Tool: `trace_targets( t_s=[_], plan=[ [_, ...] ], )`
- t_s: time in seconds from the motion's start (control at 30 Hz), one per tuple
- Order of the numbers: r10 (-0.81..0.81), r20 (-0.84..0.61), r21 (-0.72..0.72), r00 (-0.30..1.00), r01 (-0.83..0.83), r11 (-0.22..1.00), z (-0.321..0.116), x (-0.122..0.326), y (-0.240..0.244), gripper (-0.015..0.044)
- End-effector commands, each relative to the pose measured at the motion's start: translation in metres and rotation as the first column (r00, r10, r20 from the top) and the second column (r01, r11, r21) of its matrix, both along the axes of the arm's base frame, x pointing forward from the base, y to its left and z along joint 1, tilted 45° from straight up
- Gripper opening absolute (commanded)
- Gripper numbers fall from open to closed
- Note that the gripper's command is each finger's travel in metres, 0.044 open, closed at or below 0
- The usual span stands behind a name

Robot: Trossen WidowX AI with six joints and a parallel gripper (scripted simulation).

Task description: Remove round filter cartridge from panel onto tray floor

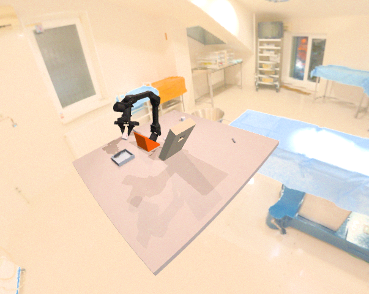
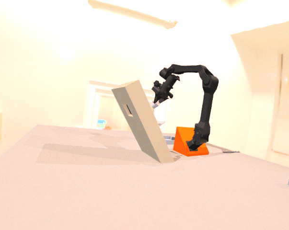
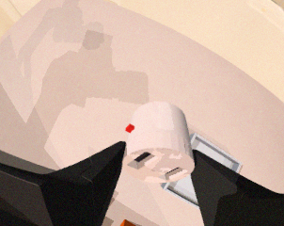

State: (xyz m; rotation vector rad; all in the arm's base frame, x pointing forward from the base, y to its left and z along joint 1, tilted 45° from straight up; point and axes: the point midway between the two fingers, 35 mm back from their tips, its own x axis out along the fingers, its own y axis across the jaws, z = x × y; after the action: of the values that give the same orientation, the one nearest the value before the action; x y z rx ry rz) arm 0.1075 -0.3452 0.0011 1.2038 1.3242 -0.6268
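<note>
Filter cartridge, the short pale round cylinder [image 3: 160, 139] with a tiny red dot on its side and two dark narrow slots on its face, is out of the tilted grey service panel [image 1: 175, 139] and hangs in the air, clamped between the black fingers of the parallel-jaw gripper [image 1: 125, 131]. Jaws sit about half apart, pinching the curved sides. In the wrist view the shallow blue-grey tray [image 3: 212, 157] peeks out at roughly 4 o'clock from the cartridge, partly hidden behind it. My guess: it's rigid, light and smooth-walled, so a bit slippery. Gripping across the round body looks like the sensible hold. It could roll once let go, so I'd set it down low on a flat end.
</note>
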Motion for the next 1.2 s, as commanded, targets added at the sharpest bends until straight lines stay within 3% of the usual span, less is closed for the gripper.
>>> trace_targets(
  t_s=[0.0,0.93,1.17],
  plan=[
    [-0.058,-0.051,0.001,0.997,0.058,0.998,-0.016,-0.021,0.003,0.0000],
    [-0.387,-0.372,-0.079,0.844,0.387,0.919,-0.106,-0.147,0.074,0.0000],
    [-0.402,-0.387,-0.085,0.830,0.402,0.912,-0.110,-0.152,0.081,0.0000]
  ],
)
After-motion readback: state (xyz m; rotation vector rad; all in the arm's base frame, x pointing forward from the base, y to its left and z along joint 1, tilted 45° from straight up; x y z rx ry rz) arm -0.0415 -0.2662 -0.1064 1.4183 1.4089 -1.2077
